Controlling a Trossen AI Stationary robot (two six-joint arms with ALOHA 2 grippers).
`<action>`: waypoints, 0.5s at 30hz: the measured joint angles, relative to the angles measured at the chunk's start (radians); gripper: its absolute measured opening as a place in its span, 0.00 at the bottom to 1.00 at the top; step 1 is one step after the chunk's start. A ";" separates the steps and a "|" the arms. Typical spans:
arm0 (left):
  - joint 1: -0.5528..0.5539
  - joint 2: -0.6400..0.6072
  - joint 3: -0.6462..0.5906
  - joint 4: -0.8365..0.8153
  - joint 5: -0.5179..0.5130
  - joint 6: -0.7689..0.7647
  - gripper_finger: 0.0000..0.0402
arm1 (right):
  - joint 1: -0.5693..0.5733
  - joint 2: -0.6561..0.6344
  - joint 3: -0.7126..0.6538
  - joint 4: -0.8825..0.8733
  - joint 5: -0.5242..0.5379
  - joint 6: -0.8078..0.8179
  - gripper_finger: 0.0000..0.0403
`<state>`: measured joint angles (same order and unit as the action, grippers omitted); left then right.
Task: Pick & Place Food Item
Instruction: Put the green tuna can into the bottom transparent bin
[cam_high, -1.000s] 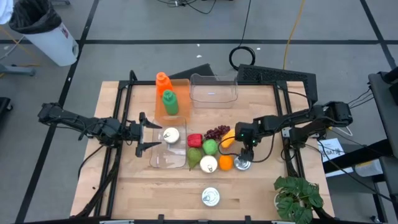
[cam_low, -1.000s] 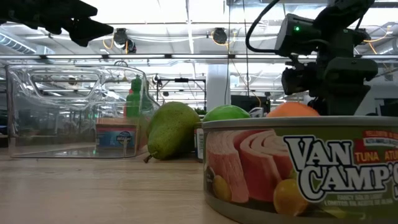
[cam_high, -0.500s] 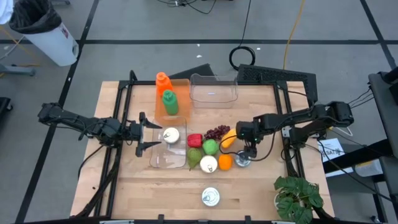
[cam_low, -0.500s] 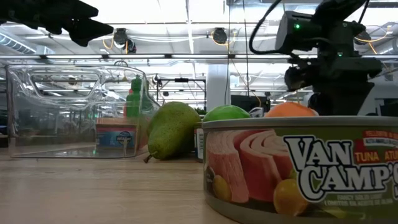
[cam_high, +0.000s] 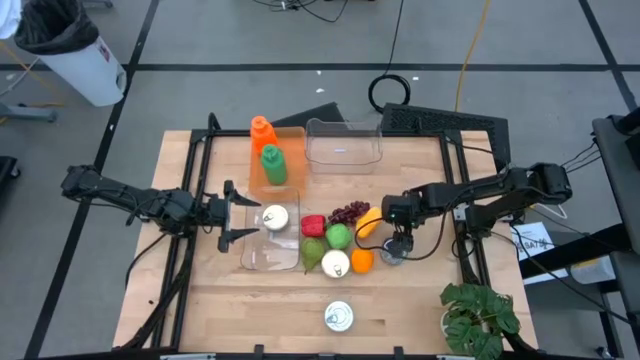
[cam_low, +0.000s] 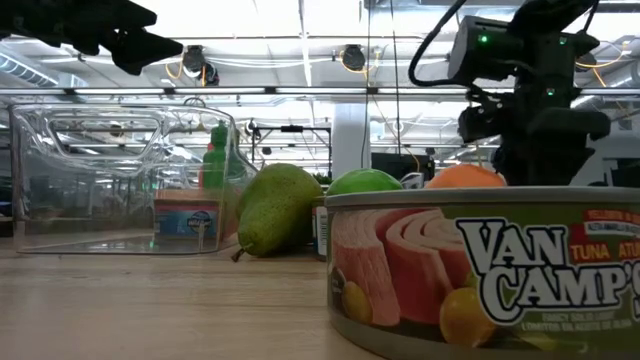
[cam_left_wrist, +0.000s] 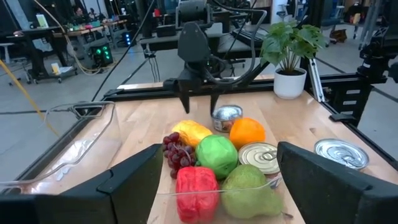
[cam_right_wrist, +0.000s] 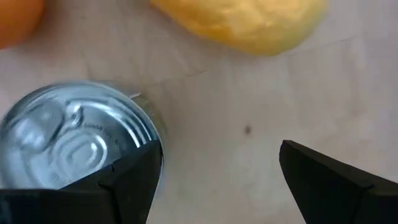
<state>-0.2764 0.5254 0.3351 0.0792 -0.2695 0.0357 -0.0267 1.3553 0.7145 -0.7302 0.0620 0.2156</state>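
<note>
Food lies bunched at the table's middle: a red pepper (cam_high: 313, 226), grapes (cam_high: 348, 212), a yellow fruit (cam_high: 368, 222), a green apple (cam_high: 338, 237), a pear (cam_high: 315, 255), an orange (cam_high: 362, 261) and a can (cam_high: 335, 263). A small silver can (cam_left_wrist: 227, 117) stands upright just right of the orange. My right gripper (cam_high: 396, 245) hangs open above it, pointing down. In the right wrist view the can's lid (cam_right_wrist: 68, 149) shows beside one finger (cam_right_wrist: 127, 180), with bare table between the fingers. My left gripper (cam_high: 240, 213) waits open at the left, at a clear bin (cam_high: 270, 245).
A white-lidded can (cam_high: 273, 217) sits in the clear bin. A second clear bin (cam_high: 345, 140), an orange bottle (cam_high: 262, 130) and a green bottle (cam_high: 272, 165) stand at the far side. A tuna can (cam_high: 340, 317) lies near the front edge and a potted plant (cam_high: 480, 320) at the front right.
My right gripper has tipped and turned at the wrist above the small silver can, shifting slightly toward the table's far edge and staying open. The can has slid slightly the same way, and the other food has stayed where it was.
</note>
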 joint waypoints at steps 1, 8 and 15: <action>0.000 0.000 0.000 0.000 0.000 0.000 0.80 | 0.000 0.001 -0.011 0.011 0.025 -0.002 0.77; 0.000 0.000 0.000 0.000 0.004 0.000 0.77 | -0.004 0.002 -0.056 0.051 0.090 0.001 0.77; 0.000 0.000 0.000 0.000 0.003 0.000 0.76 | -0.007 0.003 -0.056 0.078 0.094 0.032 0.77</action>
<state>-0.2768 0.5251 0.3351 0.0788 -0.2661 0.0360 -0.0337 1.3582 0.6582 -0.6519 0.1565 0.2477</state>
